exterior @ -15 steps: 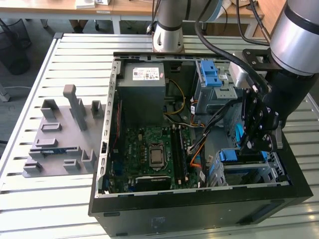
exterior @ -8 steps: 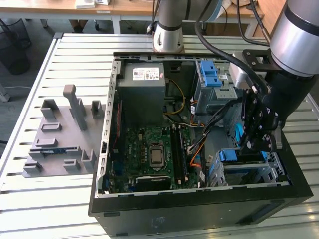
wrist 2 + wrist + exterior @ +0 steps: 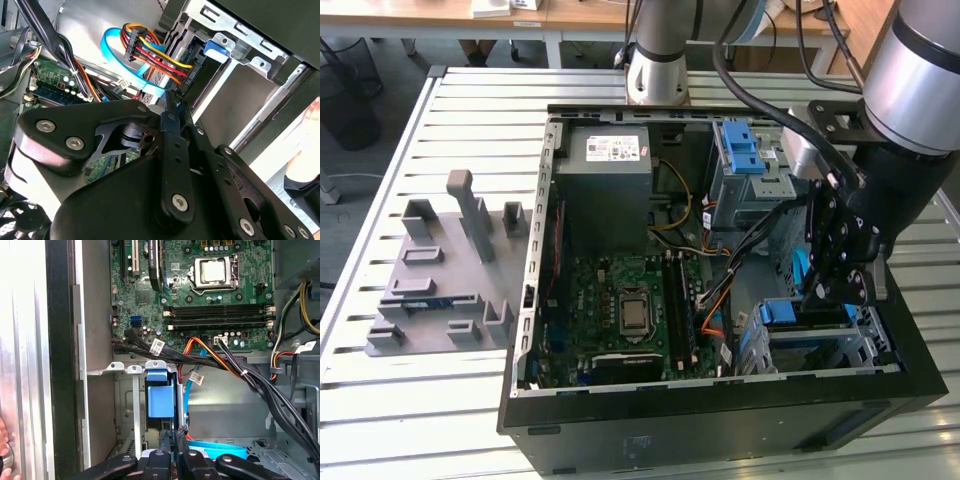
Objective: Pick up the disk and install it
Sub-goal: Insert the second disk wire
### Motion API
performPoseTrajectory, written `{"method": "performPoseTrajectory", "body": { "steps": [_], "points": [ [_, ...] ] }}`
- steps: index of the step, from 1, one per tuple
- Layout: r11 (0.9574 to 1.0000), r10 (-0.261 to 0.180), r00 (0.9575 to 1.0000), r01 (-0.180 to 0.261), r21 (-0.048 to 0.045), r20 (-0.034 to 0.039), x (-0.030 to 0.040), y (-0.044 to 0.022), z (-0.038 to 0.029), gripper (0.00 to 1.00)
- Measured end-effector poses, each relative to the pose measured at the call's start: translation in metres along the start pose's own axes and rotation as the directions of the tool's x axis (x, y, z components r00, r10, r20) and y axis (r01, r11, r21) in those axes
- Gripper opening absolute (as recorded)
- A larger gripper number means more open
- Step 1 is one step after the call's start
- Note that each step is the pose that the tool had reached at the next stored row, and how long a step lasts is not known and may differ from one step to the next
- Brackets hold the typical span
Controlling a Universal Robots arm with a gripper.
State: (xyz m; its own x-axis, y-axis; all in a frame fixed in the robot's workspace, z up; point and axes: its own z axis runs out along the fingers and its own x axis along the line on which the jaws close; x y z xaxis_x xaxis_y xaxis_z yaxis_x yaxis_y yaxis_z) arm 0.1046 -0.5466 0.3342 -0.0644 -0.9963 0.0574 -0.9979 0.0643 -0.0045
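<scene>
While it is leaning over the open machine, arm (image 3: 920, 80): entering the exterior view from 2 o'clock, wrist bending down into the case's 4 o'clock corner.
Table (image 3: 380, 400): slatted metal, carrying the case and a grey fixture.
Computer case (image 3: 720, 430): lying on its side with the panel off, occupying the middle and the exterior view's right half.
Grey fixture (image 3: 440, 270): sitting at 9 o'clock of the case, just beside its wall.
Power supply (image 3: 615, 170): resting in the case's 11 o'clock corner.
Motherboard (image 3: 610, 300): filling the case's 7 o'clock area, below the power supply.
Upper drive cage (image 3: 745, 160): standing at 1 o'clock inside the case, blue handle facing up.
Lower bay (image 3: 135, 405): metal rails at the case's 4 o'clock corner, holding the disk.
Cable bundle (image 3: 240, 375): running across the case floor between motherboard and bay.
Disk (image 3: 161, 397): sitting edge-on between the bay rails, blue carrier end showing; in the exterior view it is appearing at (image 3: 788, 312); its silver body is hidden.
Gripper (image 3: 173, 432): hovering right at the disk's blue end, fingers (image 3: 170, 130) pressing together at the tips; whether they are touching the carrier I cannot tell.
</scene>
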Motion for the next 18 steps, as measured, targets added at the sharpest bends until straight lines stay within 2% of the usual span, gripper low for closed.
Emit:
{"method": "performPoseTrajectory", "body": {
  "steps": [18],
  "points": [
    [1.0000,0.000,1.0000,0.000,0.0000,-0.0004,0.0017,-0.0014,0.0048,0.16]
  ]
}}
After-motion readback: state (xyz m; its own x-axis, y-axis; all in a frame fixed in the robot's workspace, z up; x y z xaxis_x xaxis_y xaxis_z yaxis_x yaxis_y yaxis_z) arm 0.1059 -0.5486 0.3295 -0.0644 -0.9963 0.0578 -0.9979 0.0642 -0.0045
